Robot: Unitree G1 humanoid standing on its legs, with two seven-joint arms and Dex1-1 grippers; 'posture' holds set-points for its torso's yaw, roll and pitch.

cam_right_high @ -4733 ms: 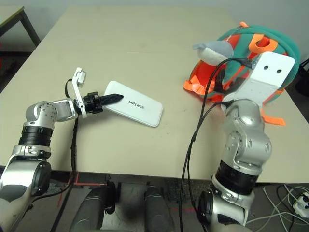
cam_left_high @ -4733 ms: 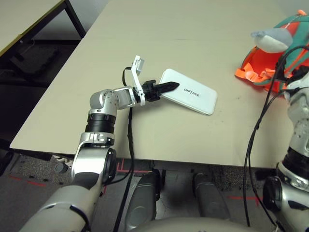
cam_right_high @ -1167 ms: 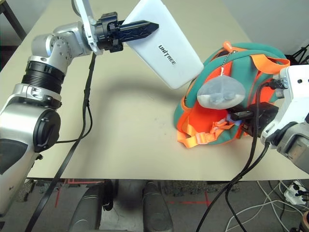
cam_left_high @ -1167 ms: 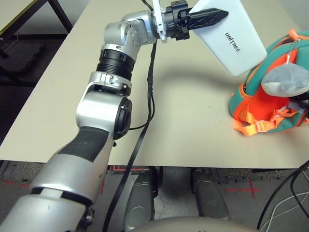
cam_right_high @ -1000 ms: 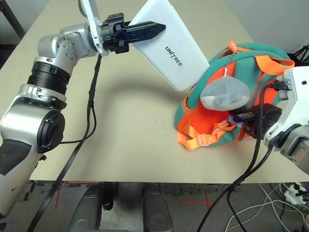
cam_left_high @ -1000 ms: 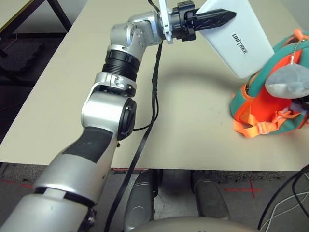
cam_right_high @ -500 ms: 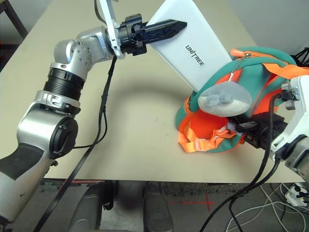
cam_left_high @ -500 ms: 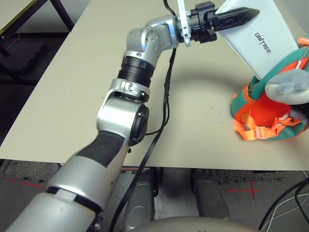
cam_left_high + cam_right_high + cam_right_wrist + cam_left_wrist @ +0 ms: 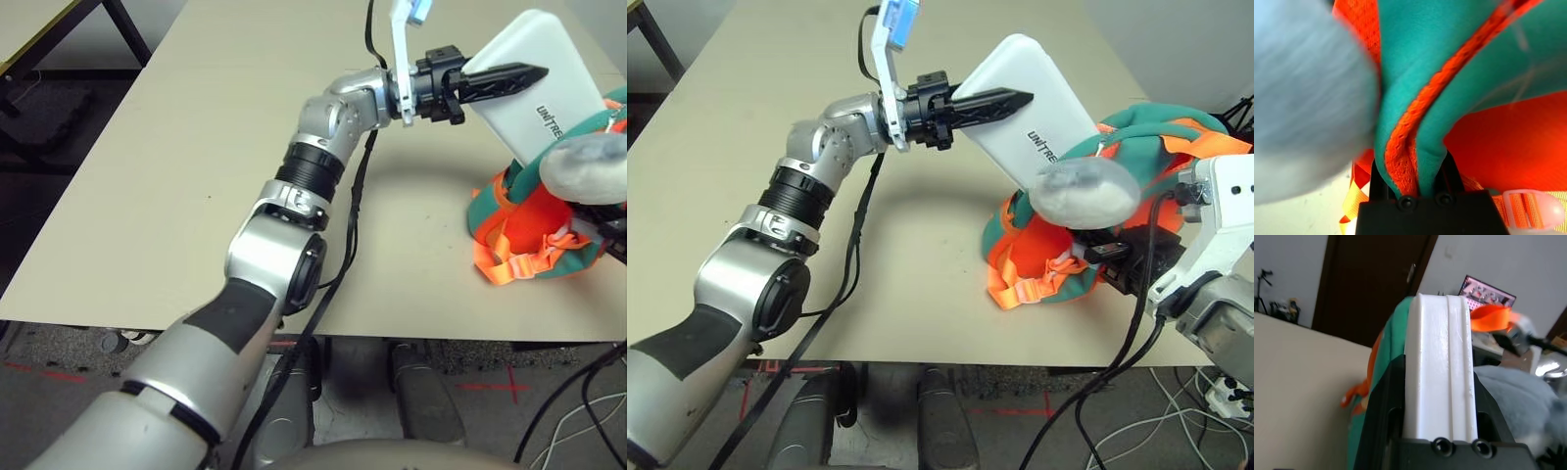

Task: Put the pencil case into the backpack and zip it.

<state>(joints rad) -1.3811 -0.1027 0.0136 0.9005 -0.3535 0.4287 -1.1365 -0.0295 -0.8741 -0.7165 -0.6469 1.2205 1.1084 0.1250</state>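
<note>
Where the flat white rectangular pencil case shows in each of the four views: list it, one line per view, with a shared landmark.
Left eye view: flat white rectangular pencil case, upper right, held aloft in the left pincer.
Right eye view: upper middle, its lower end behind the grey plush charm.
Left wrist view: centre, edge-on.
Right wrist view: not in it.
Shared landmark: the teal and orange fabric backpack.

The white pencil case [image 9: 1034, 117], flat with rounded corners and dark lettering, hangs tilted in the air, its lower end dipping behind the backpack's [image 9: 1073, 250] teal rim. The teal and orange backpack sits near the surface's front right corner, a grey plush charm [image 9: 1084, 196] dangling over its front.
</note>
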